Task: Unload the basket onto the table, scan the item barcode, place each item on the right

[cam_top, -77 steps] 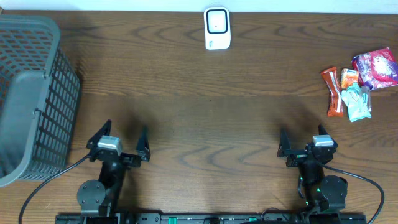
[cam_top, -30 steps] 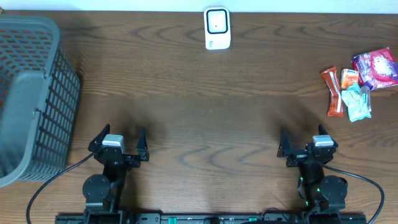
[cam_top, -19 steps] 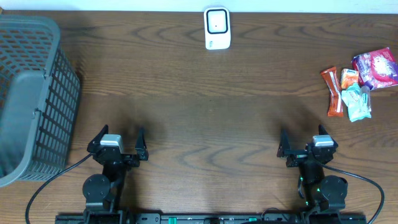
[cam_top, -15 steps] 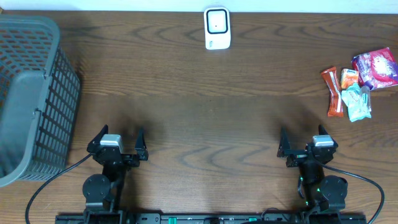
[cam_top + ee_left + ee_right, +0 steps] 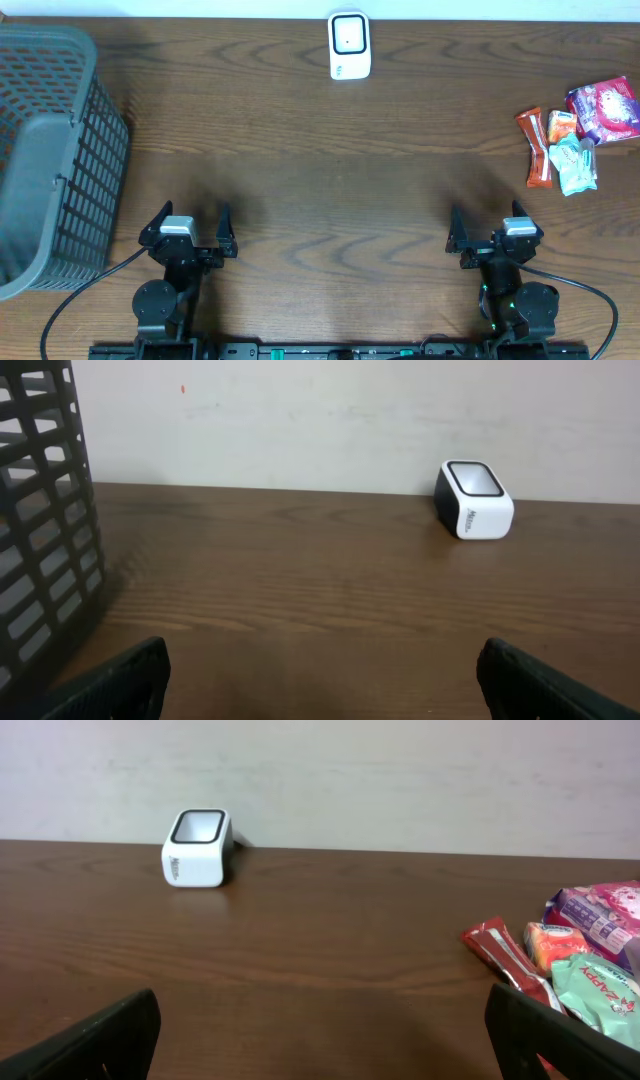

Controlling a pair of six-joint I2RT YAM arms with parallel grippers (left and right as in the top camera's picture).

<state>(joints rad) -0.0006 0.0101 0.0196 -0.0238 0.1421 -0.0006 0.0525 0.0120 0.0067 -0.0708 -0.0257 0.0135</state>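
Observation:
A white barcode scanner (image 5: 349, 45) with a dark window stands at the far edge of the table, also visible in the left wrist view (image 5: 474, 499) and the right wrist view (image 5: 198, 847). The items are snack packs at the far right: a red bar (image 5: 536, 148), a small orange pack (image 5: 561, 125), a teal pack (image 5: 575, 165) and a purple pack (image 5: 604, 110). My left gripper (image 5: 192, 218) and right gripper (image 5: 485, 215) rest open and empty near the front edge. The right one is well short of the red bar (image 5: 505, 960).
A grey mesh basket (image 5: 50, 150) stands at the left edge of the brown wooden table, and its wall (image 5: 40, 540) shows close by in the left wrist view. A pale wall runs behind the table.
The left arm shifted slightly and settled near the front edge early on. Over the last second nothing has moved.

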